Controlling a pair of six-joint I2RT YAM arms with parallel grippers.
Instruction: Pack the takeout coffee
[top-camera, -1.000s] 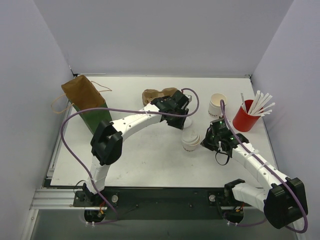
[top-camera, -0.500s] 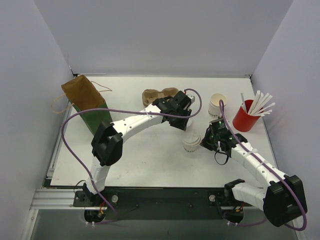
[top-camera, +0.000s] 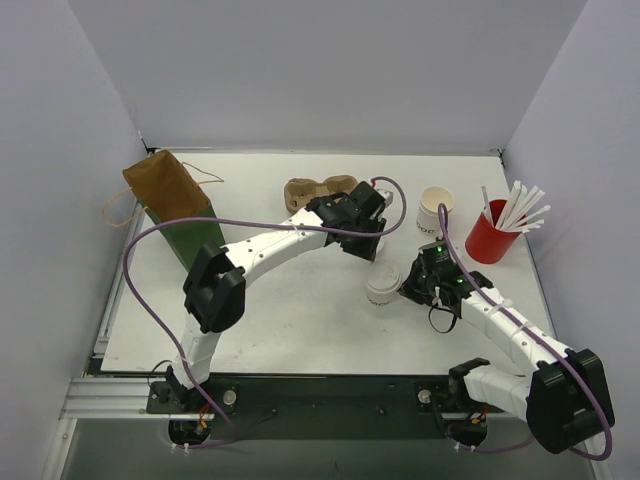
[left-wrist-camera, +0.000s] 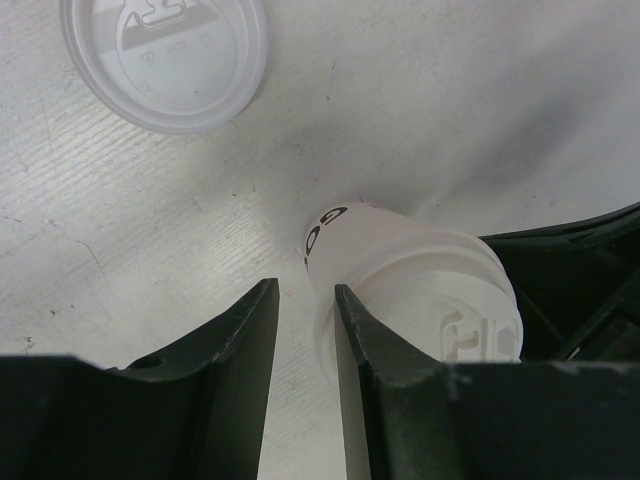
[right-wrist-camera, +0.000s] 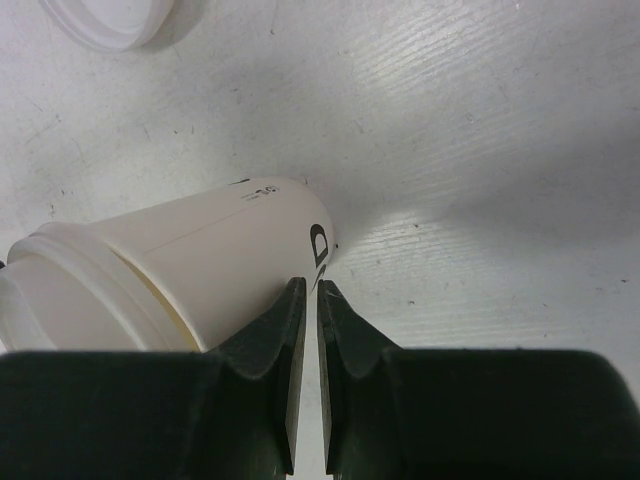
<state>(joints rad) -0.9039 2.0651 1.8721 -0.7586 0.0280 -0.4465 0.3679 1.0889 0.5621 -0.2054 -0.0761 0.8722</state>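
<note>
Top external shows the right hand (top-camera: 407, 285), nearly closed and empty, is beside the lidded cup (top-camera: 383, 285) at centre frame. The left hand (top-camera: 368, 242), narrowly parted and empty, hovers just up-frame. No grasp yet, so packing into the carrier (top-camera: 318, 188) waits.

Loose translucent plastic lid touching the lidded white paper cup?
Apart. Left wrist view shows bare white table between the loose translucent plastic lid and the lidded white paper cup.
</note>
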